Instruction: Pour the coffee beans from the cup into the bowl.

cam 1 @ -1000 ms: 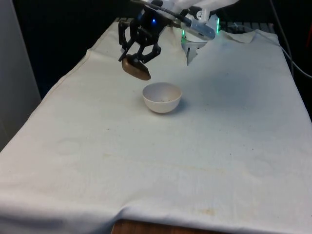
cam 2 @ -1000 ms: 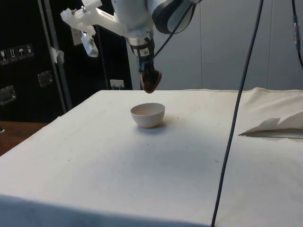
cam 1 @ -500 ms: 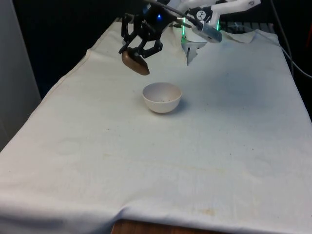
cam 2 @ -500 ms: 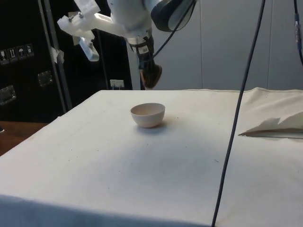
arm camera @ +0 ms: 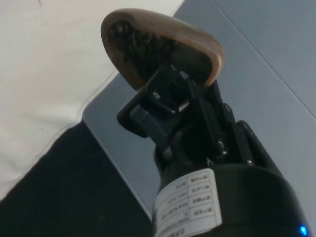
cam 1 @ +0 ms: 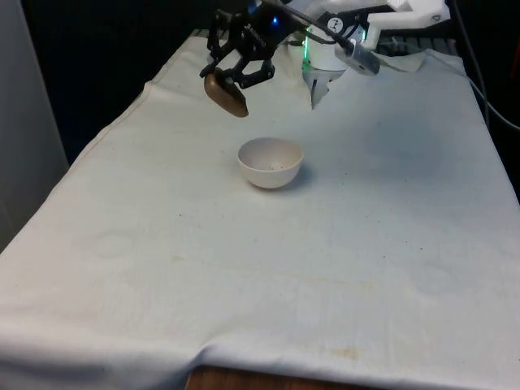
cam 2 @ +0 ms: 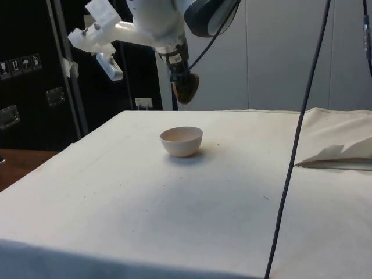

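Note:
My black gripper (cam 1: 237, 75) is shut on a brown wooden cup (cam 1: 225, 95), holding it tilted in the air. The cup hangs above and towards the front view's left of a white bowl (cam 1: 270, 162) that stands on the cloth. From the side, the cup (cam 2: 186, 88) is a good hand's height over the bowl (cam 2: 182, 141), slightly past its far rim. In the wrist view dark coffee beans (arm camera: 140, 44) lie inside the cup (arm camera: 192, 47), gripped at its rim by my fingers (arm camera: 163, 106). A few dark specks lie in the bowl.
The white cloth (cam 1: 268, 268) covers the table. A crumpled white fold (cam 2: 337, 157) lies at the side view's right. A black cable (cam 2: 293, 145) hangs down across the side view.
The gripper has risen with the cup and drawn slightly away from the bowl toward the table's far end. The bowl has not moved.

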You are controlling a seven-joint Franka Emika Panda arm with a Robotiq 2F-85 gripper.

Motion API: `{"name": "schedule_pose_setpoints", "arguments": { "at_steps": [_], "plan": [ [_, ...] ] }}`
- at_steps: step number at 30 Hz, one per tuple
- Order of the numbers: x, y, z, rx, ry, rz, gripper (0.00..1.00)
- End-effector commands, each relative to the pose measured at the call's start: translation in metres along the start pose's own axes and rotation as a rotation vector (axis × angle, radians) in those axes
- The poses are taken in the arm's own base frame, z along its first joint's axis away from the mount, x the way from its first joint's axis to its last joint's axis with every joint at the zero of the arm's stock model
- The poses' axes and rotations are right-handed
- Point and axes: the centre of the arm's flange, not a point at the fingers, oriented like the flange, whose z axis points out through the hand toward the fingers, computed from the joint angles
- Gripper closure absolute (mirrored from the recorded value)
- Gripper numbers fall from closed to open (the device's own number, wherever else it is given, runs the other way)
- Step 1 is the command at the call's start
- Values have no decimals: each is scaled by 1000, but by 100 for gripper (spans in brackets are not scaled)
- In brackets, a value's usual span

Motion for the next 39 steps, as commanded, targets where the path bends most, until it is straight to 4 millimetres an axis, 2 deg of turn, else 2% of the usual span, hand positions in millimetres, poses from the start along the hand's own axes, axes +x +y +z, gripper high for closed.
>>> {"name": "schedule_pose_setpoints", "arguments": {
  "at_steps": [1, 17, 39],
  "plan": [
    [-1, 0, -4, -16, 5, 1, 96],
    [-3, -10, -21, -102, -9, 9, 96],
    [-7, -35, -54, -234, -10, 18, 96]
  ]
}}
